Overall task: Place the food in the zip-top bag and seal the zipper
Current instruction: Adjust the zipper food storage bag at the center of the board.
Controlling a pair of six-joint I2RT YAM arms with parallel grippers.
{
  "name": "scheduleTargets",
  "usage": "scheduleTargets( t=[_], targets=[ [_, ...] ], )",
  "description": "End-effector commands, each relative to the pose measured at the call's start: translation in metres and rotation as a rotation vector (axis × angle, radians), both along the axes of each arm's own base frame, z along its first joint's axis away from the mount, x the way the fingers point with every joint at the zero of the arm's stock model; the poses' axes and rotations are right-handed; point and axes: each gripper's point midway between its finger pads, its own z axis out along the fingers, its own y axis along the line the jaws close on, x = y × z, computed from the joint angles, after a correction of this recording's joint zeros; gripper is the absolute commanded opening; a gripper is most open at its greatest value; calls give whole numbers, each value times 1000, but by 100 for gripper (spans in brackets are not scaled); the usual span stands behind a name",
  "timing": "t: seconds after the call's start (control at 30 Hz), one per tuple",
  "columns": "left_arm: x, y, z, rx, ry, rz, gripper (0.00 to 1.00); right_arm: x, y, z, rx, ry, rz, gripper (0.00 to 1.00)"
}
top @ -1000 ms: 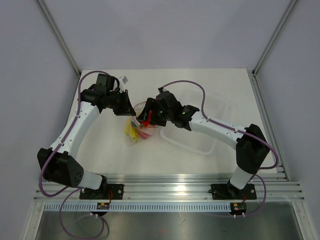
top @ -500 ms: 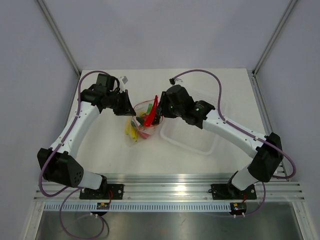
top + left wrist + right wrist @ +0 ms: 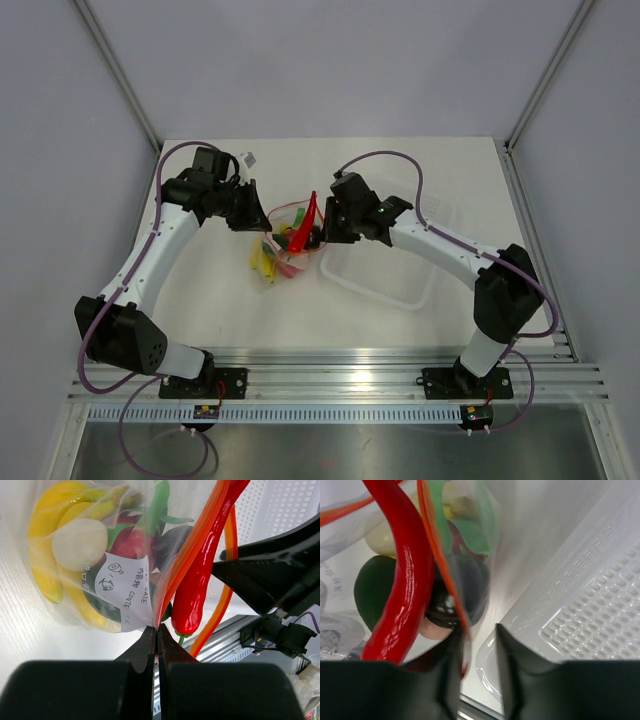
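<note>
**Operator:** Orange, that zipper strip point(image 3: 192, 550). Why pinch the bag right there?

**Spotter:** Your left gripper point(image 3: 156, 630) has its fingers pressed flat together on the bag's point(image 3: 127, 590) clear film, just where the zipper strip runs out. As I read it, you're anchoring one corner of the mouth so it stands open and can't slide on the table point(image 3: 200, 300). The banana point(image 3: 45, 525), whitish piece point(image 3: 80, 542), avocado point(image 3: 372, 590) and dark round fruit point(image 3: 465, 590) sit inside. The chilli point(image 3: 200, 580) is only half in, stem end down between the two lips and the rest poking out.

**Operator:** And the right side?

**Spotter:** Your right gripper point(image 3: 477, 630) has its fingers apart, with a clear gap between them. The zipper strip runs down the inner face of one finger and the chilli lies just outside it. I can't see it clamped on anything. You look placed to push the chilli deeper or take the far lip.

**Operator:** Arm poses?

**Spotter:** Your left arm reaches forward from its base, elbow bent, wrist turned right toward the bag. Your right arm stretches left over the tray's point(image 3: 400, 270) corner, wrist aimed at the mouth. The bag lies between both grippers, just left of the tray.
</note>
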Motion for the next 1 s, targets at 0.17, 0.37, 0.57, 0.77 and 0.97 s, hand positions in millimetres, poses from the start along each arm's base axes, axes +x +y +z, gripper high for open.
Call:
scheduleTargets(
  t=[0.17, 0.37, 0.57, 0.77, 0.97],
  targets=[
    [10, 1, 28, -1, -107, 4, 0, 15, 29, 69, 105, -123, 92, 0],
    [23, -4, 55, -29, -154, 24, 0, 8, 54, 114, 170, -187, 192, 0],
    [19, -28, 53, -17, -147, -40, 0, 7, 70, 92, 128, -131, 245, 0],
    [22, -7, 52, 26, -154, 4, 0, 19, 47, 84, 24, -167, 168, 0],
    [27, 19, 52, 49, -165, 73, 0, 30, 22, 80, -38, -188, 111, 0]
  ],
)
